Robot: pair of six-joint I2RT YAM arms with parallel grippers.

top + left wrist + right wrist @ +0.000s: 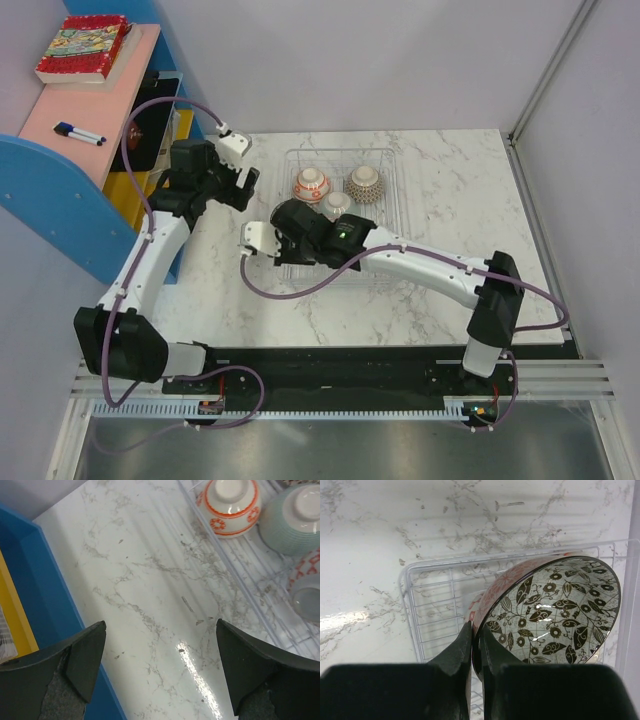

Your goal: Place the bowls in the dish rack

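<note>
Marble table [450, 170], one rack [392, 222], three bowls [311, 184], fourth bowl [555, 615] in right claw [475, 630]

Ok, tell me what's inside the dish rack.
Upturned at the far end of the dish rack: an orange-patterned bowl, a green bowl, a brown-speckled bowl. The right gripper holds a floral bowl over it; its arm hides the near part from above.

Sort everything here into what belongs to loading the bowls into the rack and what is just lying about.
For the job: dish rack; leaf-patterned bowl pinched by the right gripper; orange-banded bowl, brown-patterned bowl and pale green bowl, upside down in the rack.
Lying about: red book and marker pen on the side shelf.
</note>
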